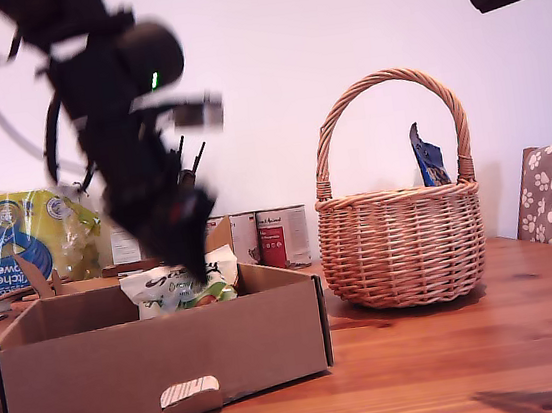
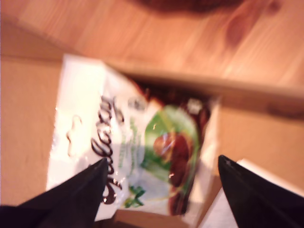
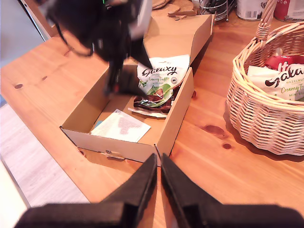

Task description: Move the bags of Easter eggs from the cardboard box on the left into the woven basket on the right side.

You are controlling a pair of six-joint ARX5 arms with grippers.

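My first hand hovering wide open over Galaxy egg bag in cardboard box. Descending straight, straddling bag, avoiding box wall. My second hand nearly closed, holding nothing, waiting near woven basket.

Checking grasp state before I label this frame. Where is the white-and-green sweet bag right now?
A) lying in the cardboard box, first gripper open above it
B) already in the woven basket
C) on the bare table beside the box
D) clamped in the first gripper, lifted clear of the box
A: the white-and-green bag lies in the cardboard box, and my first gripper has its jaws spread apart above it, not closed on it.
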